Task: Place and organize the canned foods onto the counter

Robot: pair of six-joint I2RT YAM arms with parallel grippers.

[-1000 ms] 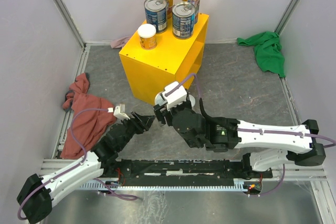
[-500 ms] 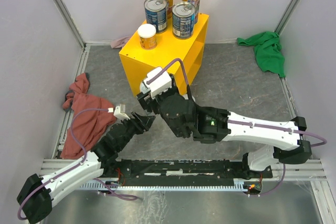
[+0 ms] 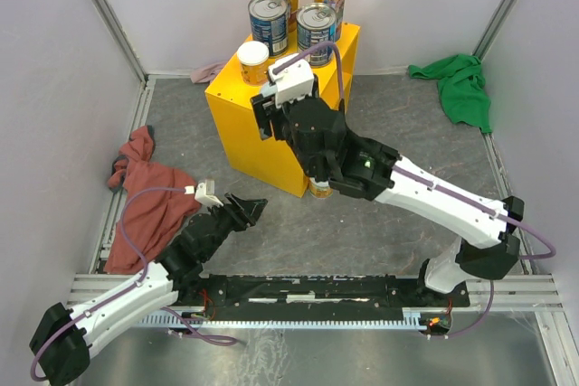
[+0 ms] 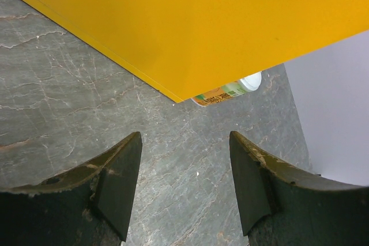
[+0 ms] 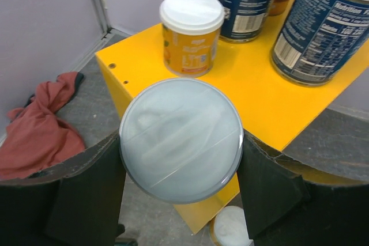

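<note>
Well, the short can with the pale round end is clamped between the fingers of the right gripper, hanging just over the near corner of the bright yellow box-shaped counter; its end faces the wrist camera, so none of its label shows. To my eye the danger is that corner: set down too close to the edge, the can could tip off onto the grey stone-patterned table; carried further in, it or the broad fingers could knock the short orange can with the white lid or the wide blue can with the silver top just beside. On that blue can I read "Nutrition Facts" above fine print; the second blue can carries white print too small to read. Another white-lidded can waits on the table at the counter's foot, partly hidden, its orange and green label illegible; the left gripper hangs low near it, jaws spread, holding nothing.
</note>
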